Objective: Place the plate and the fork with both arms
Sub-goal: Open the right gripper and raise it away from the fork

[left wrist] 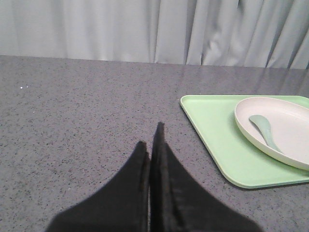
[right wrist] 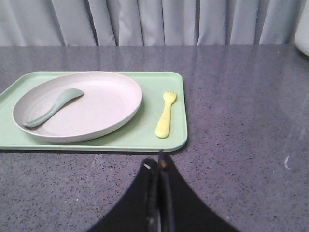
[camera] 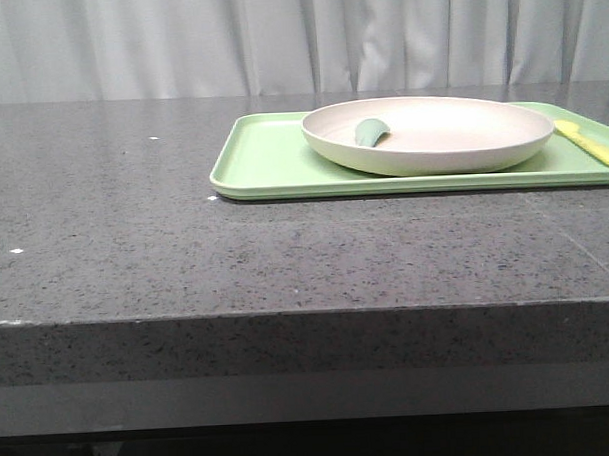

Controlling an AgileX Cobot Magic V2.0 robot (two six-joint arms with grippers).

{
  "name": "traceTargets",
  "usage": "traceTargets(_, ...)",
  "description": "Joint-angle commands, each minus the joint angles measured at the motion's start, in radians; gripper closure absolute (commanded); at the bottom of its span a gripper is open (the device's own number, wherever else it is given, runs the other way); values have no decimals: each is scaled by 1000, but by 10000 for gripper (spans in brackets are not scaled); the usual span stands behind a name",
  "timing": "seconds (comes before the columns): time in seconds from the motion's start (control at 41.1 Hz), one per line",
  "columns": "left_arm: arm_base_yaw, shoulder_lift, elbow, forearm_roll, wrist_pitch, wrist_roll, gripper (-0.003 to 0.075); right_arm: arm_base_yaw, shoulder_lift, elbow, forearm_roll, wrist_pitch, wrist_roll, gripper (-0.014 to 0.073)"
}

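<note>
The cream-white plate [camera: 426, 134] sits on a light-green tray [camera: 267, 164] at the right of the table, with a teal spoon-like utensil [camera: 371, 133] lying in it. The pale-yellow fork [camera: 590, 143] lies on the tray just right of the plate. Plate [right wrist: 79, 104] and fork [right wrist: 166, 114] show clearly in the right wrist view; the plate [left wrist: 285, 125] also shows in the left wrist view. My left gripper [left wrist: 150, 137] is shut and empty over bare table, left of the tray. My right gripper [right wrist: 158, 162] is shut and empty, held above the table, well short of the tray. Neither gripper shows in the front view.
The tray [right wrist: 120, 140] fills only part of the dark grey speckled tabletop [camera: 114, 225]. A pale curtain hangs behind the table. A white object [right wrist: 303, 29] sits at the edge of the right wrist view.
</note>
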Motion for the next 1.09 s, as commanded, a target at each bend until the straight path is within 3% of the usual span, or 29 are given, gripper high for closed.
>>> traceTargets(0.0, -1, 1, -30, -6, -85, -11, 738, 1, 8, -22, -11, -88, -9, 662)
traceTargets(1.069, -1, 1, -30, -6, -85, -11, 738, 1, 8, -22, -11, -66, -9, 662)
